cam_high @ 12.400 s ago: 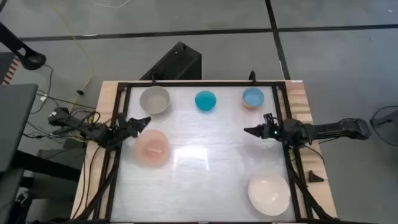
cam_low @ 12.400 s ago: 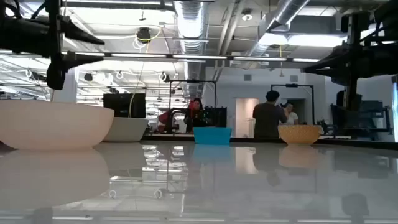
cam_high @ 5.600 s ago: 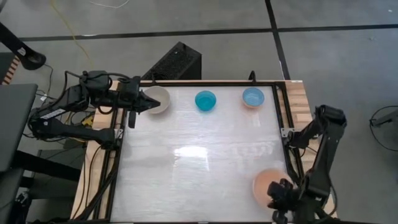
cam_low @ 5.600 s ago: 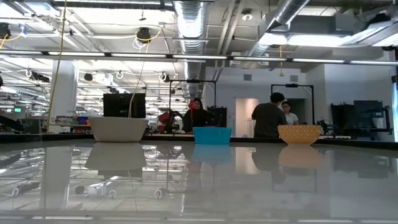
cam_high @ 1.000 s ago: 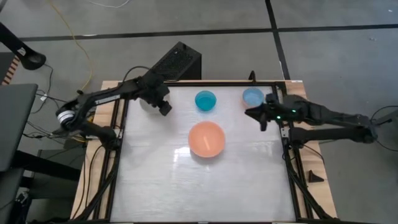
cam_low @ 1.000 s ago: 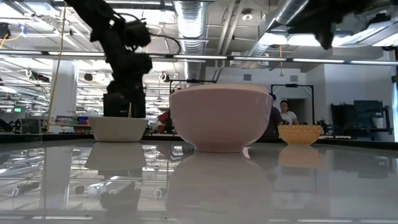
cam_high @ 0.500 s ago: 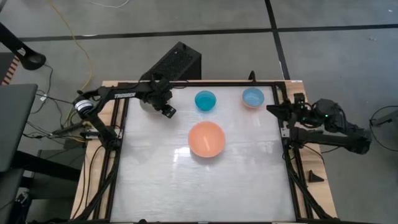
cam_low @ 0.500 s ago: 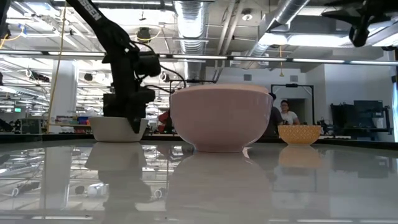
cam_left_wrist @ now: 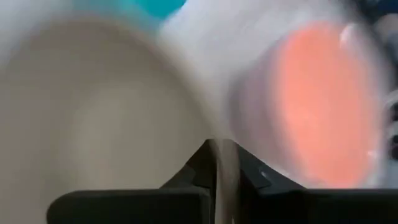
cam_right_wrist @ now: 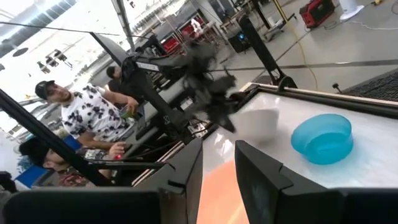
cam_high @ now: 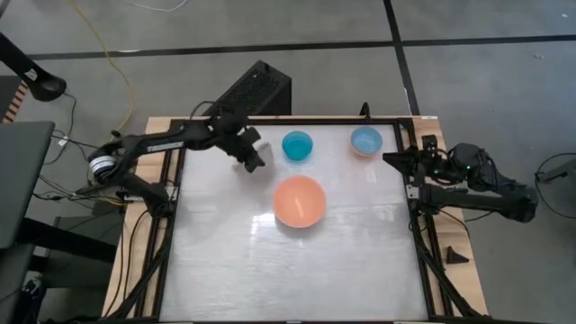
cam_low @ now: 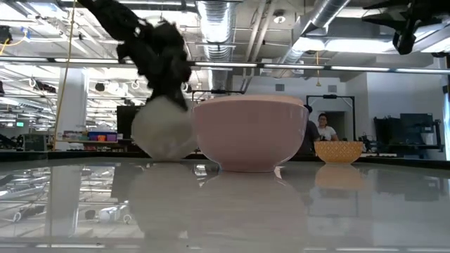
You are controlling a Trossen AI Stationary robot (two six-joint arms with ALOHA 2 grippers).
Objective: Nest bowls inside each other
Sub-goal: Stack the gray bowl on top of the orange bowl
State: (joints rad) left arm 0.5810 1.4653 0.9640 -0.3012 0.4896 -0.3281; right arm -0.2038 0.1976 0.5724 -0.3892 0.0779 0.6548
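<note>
My left gripper [cam_high: 245,153] is shut on the grey-beige bowl [cam_high: 256,153], which is off the table at the far left of centre, beside the teal bowl [cam_high: 297,145]. The bowl shows tilted and blurred in the low view [cam_low: 163,132], right next to the large pale pink bowl [cam_low: 249,133], which stands on its base at the table's middle [cam_high: 299,201]. The light blue bowl [cam_high: 365,140] rests at the far right. My right gripper [cam_high: 389,159] hovers open over the right edge, holding nothing. My left gripper pinches the grey-beige bowl's rim [cam_left_wrist: 221,163] between its two fingers, one inside the bowl and one outside. The fingers slant down from the table's left side. The bowl hangs tilted below them [cam_low: 163,132], clear of the table.
A black frame rail [cam_high: 171,225] runs around the tabletop. The near half of the table [cam_high: 297,279] holds no objects. People stand in the room beyond the table [cam_right_wrist: 74,118].
My left gripper has taken hold of the grey-beige bowl at the far left, lifted it off the table and carried it right, toward the pink bowl; the bowl now hangs tilted. My right gripper has drawn back toward the table's right edge and then stayed still.
</note>
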